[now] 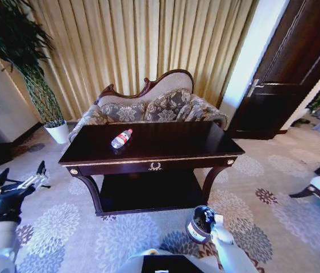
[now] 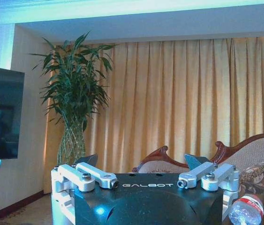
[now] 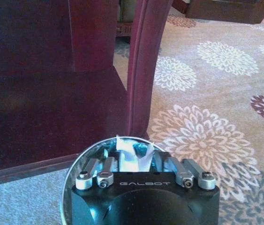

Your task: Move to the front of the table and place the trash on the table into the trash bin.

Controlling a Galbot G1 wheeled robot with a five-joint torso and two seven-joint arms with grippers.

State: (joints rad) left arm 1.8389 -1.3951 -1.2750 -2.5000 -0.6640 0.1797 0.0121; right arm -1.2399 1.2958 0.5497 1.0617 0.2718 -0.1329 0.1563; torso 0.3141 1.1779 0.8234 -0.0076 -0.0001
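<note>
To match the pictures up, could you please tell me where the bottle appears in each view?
Head view: the bottle lies on the table, left of centre.
Left wrist view: close beside the open left gripper.
Right wrist view: not in it; the table's leg and the bin are.
Shared landmark: the table's front right leg, by the bin.

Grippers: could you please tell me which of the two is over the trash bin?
The right gripper: it hangs above the trash bin with a white paper scrap between its fingers, while the left gripper is open off the table's left.
</note>
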